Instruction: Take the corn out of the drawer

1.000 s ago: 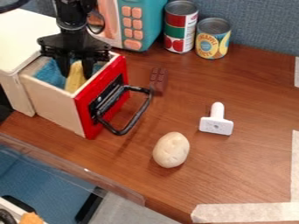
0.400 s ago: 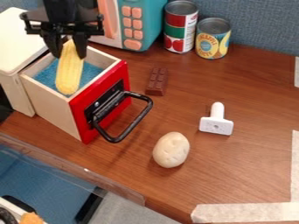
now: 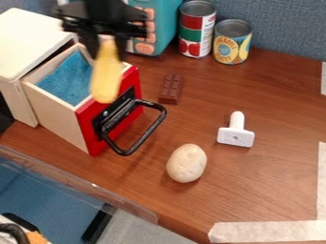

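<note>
Catches gripper [image 3: 108, 47] and corn [image 3: 106, 78] in a blur at upper left; hides part of drawer [image 3: 54, 112] behind corn, part of toy microwave [image 3: 167, 24] behind gripper; crops arm [image 3: 105, 5] and microwave at top edge, white box [image 3: 28, 43] at left, tape [image 3: 267, 232] at bottom; leaves orange object [image 3: 36, 238], cut by bottom edge, too partial to identify.

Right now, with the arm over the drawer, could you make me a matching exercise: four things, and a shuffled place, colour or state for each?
1. Corn
2. Drawer
3. Chocolate bar
4. Potato

A. Pale and rounded, on the table
B. Held up in the gripper
C. Brown and flat, near the cans
D. Open, blue inside

Pairs: 1-B, 2-D, 3-C, 4-A
</note>
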Available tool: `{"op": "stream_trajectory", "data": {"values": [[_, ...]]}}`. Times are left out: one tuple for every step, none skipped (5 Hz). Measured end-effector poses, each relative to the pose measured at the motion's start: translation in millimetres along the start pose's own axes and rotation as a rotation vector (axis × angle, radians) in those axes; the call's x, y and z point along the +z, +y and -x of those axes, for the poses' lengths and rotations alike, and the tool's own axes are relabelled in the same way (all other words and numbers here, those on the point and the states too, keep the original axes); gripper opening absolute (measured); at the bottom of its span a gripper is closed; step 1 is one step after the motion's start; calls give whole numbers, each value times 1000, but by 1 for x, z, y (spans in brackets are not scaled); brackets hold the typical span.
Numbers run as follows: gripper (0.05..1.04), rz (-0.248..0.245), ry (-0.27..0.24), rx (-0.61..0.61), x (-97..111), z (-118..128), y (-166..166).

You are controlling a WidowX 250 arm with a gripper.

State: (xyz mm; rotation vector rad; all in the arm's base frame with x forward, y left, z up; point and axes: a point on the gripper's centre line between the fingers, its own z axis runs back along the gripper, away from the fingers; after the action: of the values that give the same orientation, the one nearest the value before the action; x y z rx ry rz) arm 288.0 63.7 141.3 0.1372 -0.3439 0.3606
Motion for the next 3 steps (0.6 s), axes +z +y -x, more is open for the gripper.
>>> {"op": "stream_trajectory", "data": {"values": [[462,10,35,-80,-12,9,-38],[462,20,38,-90,-21,-3,-62],[462,24,63,-94,-35,-18,-88]]}}
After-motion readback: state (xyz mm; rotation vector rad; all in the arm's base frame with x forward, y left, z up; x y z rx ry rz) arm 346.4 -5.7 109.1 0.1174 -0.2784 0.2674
